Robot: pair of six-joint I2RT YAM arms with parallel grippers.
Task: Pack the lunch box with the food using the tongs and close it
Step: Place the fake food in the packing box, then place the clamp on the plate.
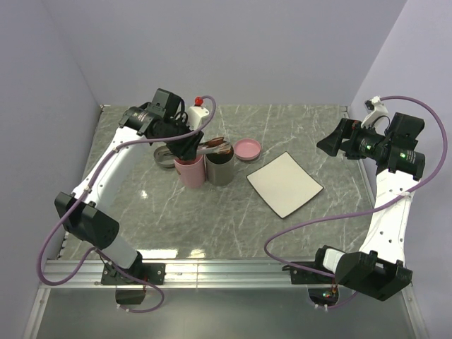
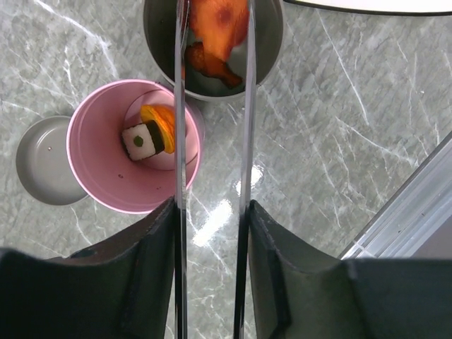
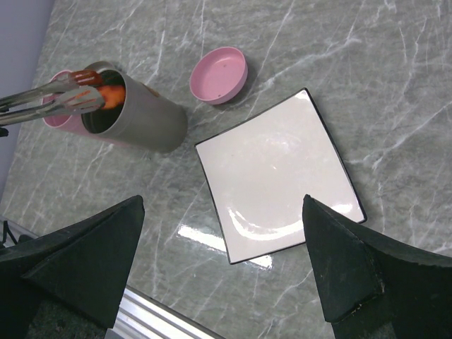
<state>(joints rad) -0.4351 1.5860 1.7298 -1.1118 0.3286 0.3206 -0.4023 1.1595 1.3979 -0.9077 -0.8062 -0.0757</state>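
Note:
My left gripper (image 2: 212, 212) (image 1: 185, 145) is opening on the tongs (image 2: 180, 141), one silver arm against each finger. The tong tips hold an orange-red lump (image 2: 220, 25) over the mouth of the grey lunch box cup (image 2: 272, 49). A reddish-brown lump (image 2: 212, 65) lies inside that cup. The pink cup (image 2: 92, 162) beside it holds the pale cube with a green centre (image 2: 143, 140) and the orange round piece (image 2: 161, 116). My right gripper (image 3: 224, 205) (image 1: 332, 145) hangs open over the white plate (image 3: 275, 169), with nothing between its fingers.
A grey lid (image 2: 42, 162) lies left of the pink cup. A pink lid (image 3: 219, 74) (image 1: 247, 148) rests between the cups and the bare white plate (image 1: 284, 183). An aluminium rail (image 2: 417, 212) runs along the table's near edge.

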